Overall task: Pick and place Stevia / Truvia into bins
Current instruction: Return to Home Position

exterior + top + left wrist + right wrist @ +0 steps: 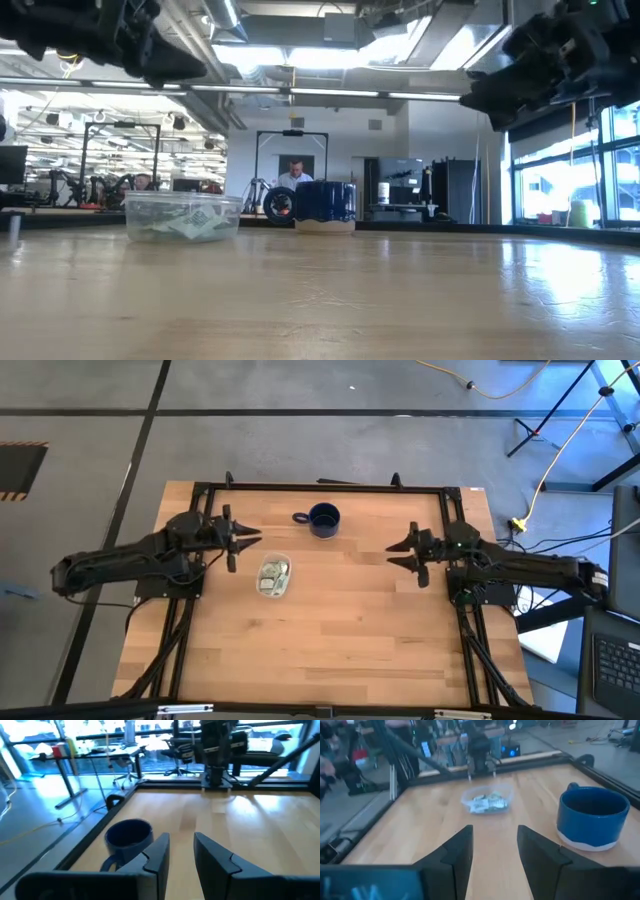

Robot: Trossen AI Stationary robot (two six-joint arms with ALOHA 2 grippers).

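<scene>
Nearest thing on the wooden surface is the clear tub, sitting left of centre with the Stevia sachets piled inside it. They're green and white ones mixed, and I can't count them. Just past the tub, the left tool hangs above the left side of the surface, fingers apart, gripping nothing. The right tool mirrors it over by the right edge — also open and empty. The blue mug stands upright close to the far edge, about midway along it, apart from the tub. Way off in the room behind, a person shows just left of the mug.
</scene>
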